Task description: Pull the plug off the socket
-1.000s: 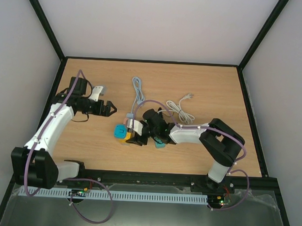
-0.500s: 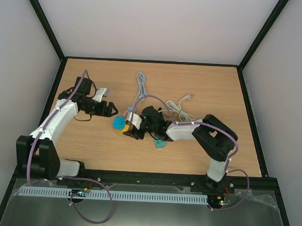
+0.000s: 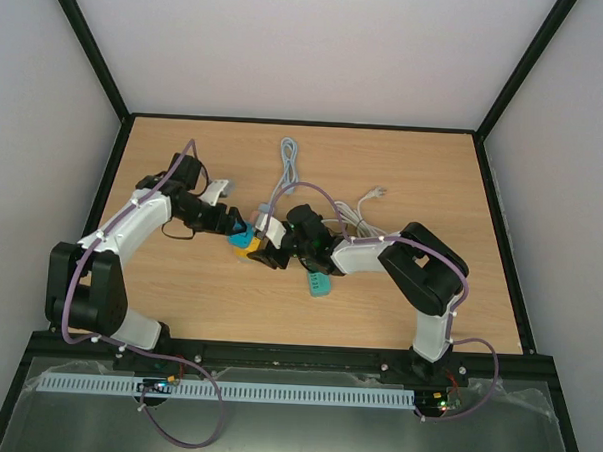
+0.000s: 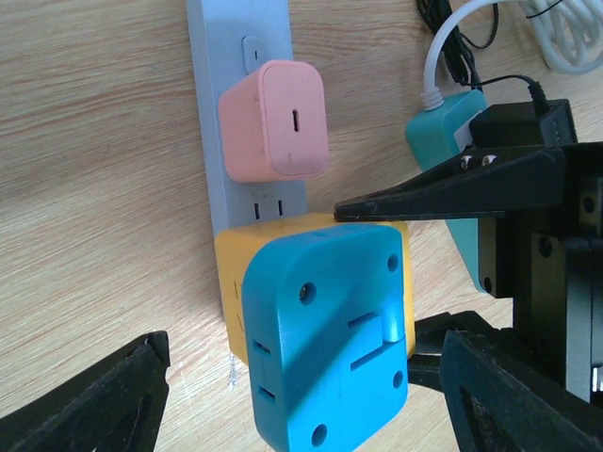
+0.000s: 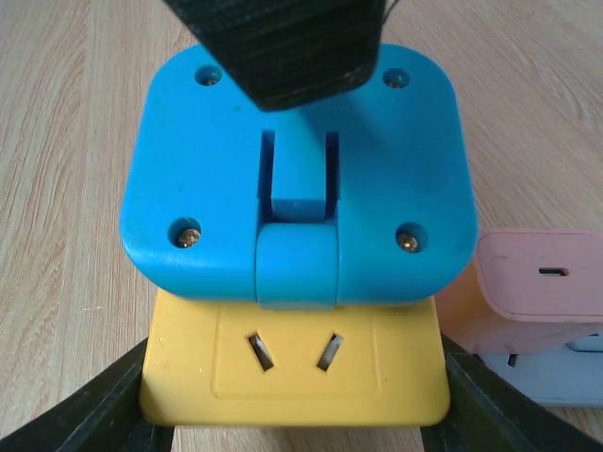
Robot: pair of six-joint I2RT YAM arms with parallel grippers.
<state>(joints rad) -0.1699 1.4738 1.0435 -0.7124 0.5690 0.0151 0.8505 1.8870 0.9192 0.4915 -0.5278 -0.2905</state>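
The blue plug (image 4: 325,330) is sitting on the yellow adapter (image 5: 292,363), low and centre in the left wrist view. The adapter is at the lower end of the grey power strip (image 4: 212,113), which is lying flat on the worktop (image 4: 85,188).

The left fingers (image 4: 104,405) are standing open on either side of the plug, not touching it. The right fingers (image 5: 85,414) are gripping the adapter's flanks just beneath.

For a clean pull, the left fingers should be closing square on the plug's side walls, above the seam. They should then be drawing straight off while the right side is pinning the adapter down.

The plug is nearly square, with no clear long axis, and its back is facing up off the worktop. The strip's length is running top to bottom in that frame.
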